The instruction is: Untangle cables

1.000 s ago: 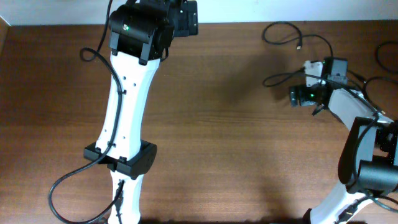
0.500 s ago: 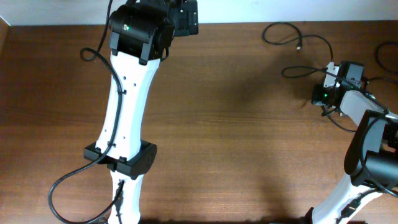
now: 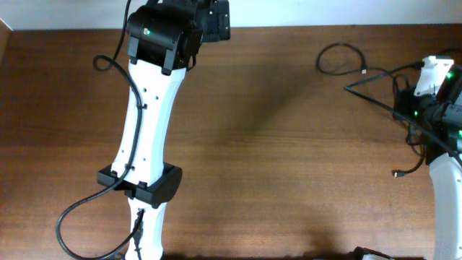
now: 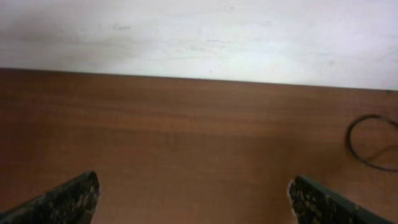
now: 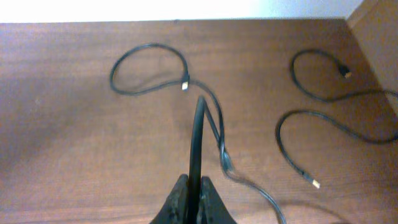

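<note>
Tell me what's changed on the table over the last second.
The right gripper swung toward the right edge of the table, dragging its pinched cable along; the looped cable shifted right with it. The left gripper stayed put, open.

Brown wooden table [image 3: 289, 159], white wall [image 4: 199, 31]

In the right wrist view one of the cables [image 5: 198, 137] rises from the right gripper [image 5: 191, 190] at bottom centre, others lying upper left and right on the table [image 5: 74, 143]. Overhead, the left arm [image 3: 148, 123] runs up the frame's left half, cables at upper right
</note>
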